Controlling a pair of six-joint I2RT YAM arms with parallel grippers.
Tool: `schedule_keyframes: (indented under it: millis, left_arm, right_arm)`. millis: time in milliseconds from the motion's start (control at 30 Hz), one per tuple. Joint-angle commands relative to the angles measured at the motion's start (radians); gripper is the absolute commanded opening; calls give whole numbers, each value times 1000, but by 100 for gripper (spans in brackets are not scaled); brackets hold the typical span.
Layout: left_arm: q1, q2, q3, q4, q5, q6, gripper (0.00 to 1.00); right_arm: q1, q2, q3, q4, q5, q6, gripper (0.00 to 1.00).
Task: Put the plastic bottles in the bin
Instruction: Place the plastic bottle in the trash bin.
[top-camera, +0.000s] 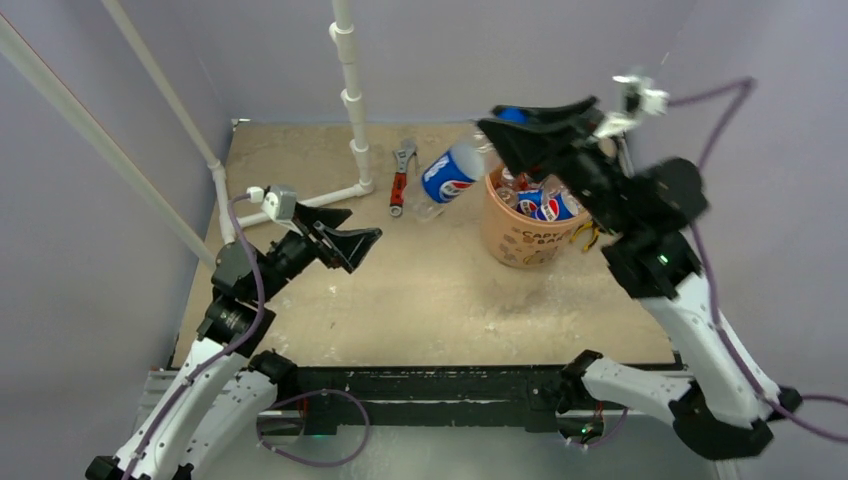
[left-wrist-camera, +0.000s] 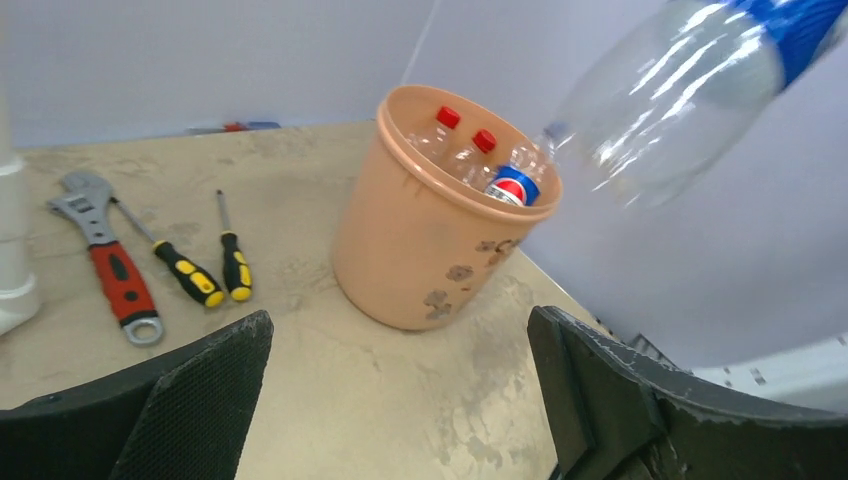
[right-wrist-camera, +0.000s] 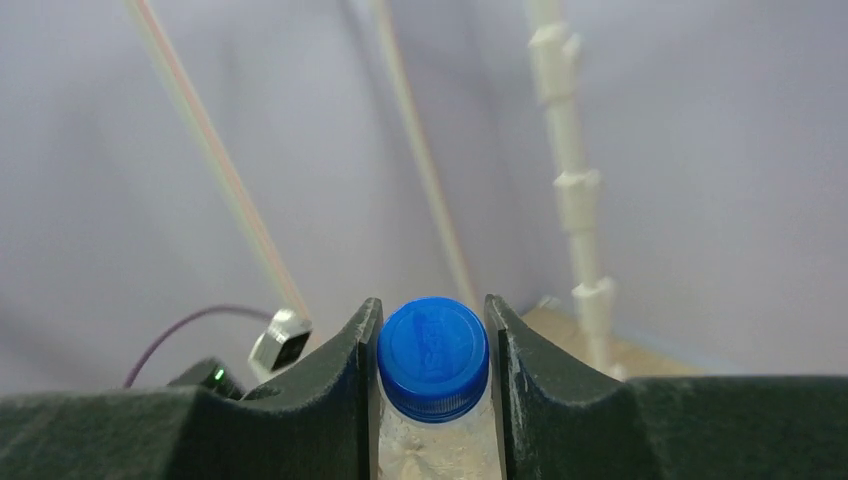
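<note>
A clear plastic bottle (top-camera: 448, 178) with a blue Pepsi label hangs tilted in the air, just left of the bin (top-camera: 520, 240). My right gripper (top-camera: 500, 125) is shut on its neck, and the blue cap (right-wrist-camera: 433, 357) sits between the fingers of the right gripper (right-wrist-camera: 432, 305). The bin (left-wrist-camera: 400, 250) is a round orange bucket holding several bottles (left-wrist-camera: 510, 185), two of them red-capped. In the left wrist view the held bottle (left-wrist-camera: 680, 90) hovers above the bin's rim. My left gripper (top-camera: 362, 222) stands open and empty over the table, left of the bin; its jaws (left-wrist-camera: 400, 320) are wide apart.
A red-handled wrench (top-camera: 400, 175) lies left of the held bottle, near the white pipe frame (top-camera: 350, 100). In the left wrist view the wrench (left-wrist-camera: 110, 265) and two yellow-black screwdrivers (left-wrist-camera: 190, 275) lie left of the bin. Purple walls close in on all sides.
</note>
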Motion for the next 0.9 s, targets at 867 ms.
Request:
schedule_keyframes:
  millis: [867]
  left_arm:
    - [3,-68,-126,27,-271,-135,98]
  right_arm:
    - [-147,-274,-552,266,1002,-194,0]
